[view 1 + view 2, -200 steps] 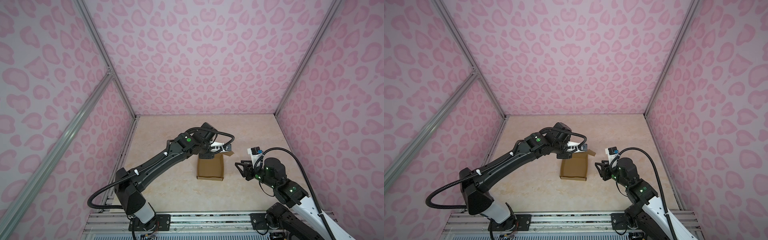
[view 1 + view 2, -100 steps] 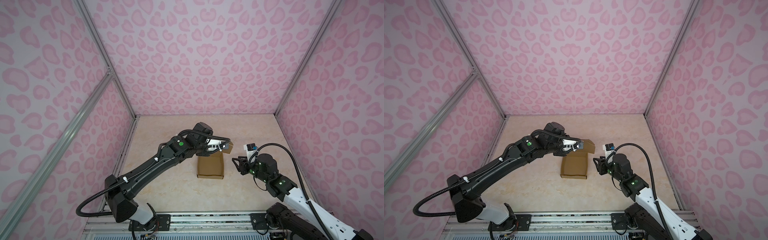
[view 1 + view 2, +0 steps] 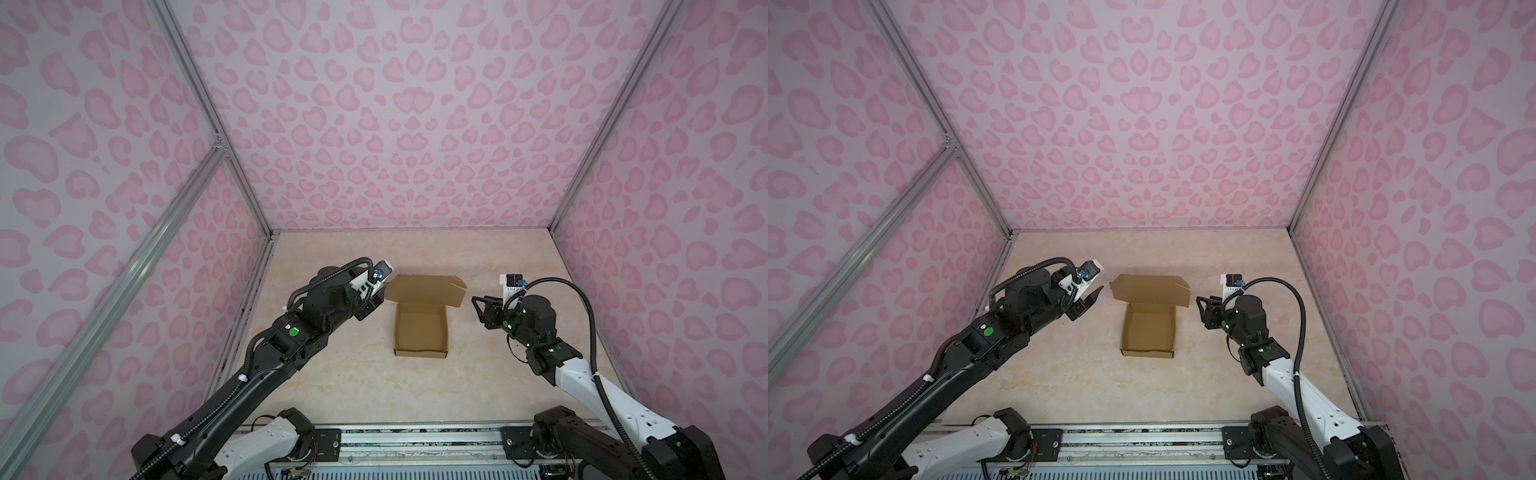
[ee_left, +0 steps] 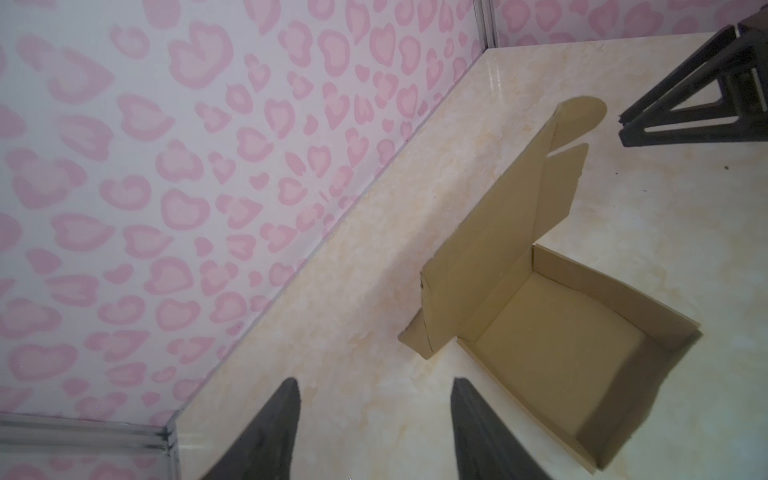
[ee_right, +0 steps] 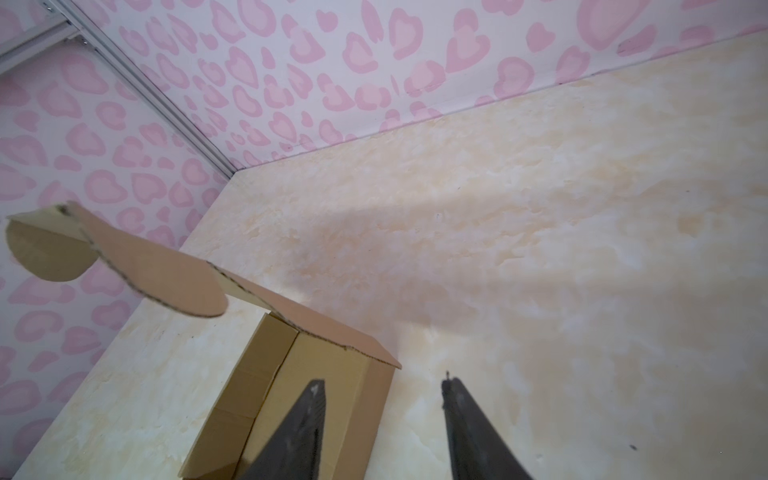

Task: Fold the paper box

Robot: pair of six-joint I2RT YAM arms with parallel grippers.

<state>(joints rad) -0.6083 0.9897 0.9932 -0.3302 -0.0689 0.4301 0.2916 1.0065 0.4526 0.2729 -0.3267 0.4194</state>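
Presently, one item: a box [image 3: 421, 330] of plain brown cardboard, resting on the surface [image 3: 353, 386] about midway between its left and right edges and well clear of all four. Condition: tray formed, four low walls standing, interior bare; lid [image 3: 424, 290] raised from the far wall and leaning back from the tray, unclosed, with a rounded tab [image 4: 582, 118] at each end, seen also in the right wrist view [image 5: 50, 249]. Left end effector [image 3: 1086, 303]: just beside the lid's left end, not touching it, fingers [image 4: 270, 432] apart with only the surface between them. Right end effector [image 3: 482, 309]: near the lid's right end, also clear of the cardboard, fingers [image 5: 305, 428] apart and holding nothing; in the right wrist view the box's near corner [image 5: 332, 399] shows behind one fingertip. Surroundings: pink patterned walls [image 3: 395, 124] on three sides.
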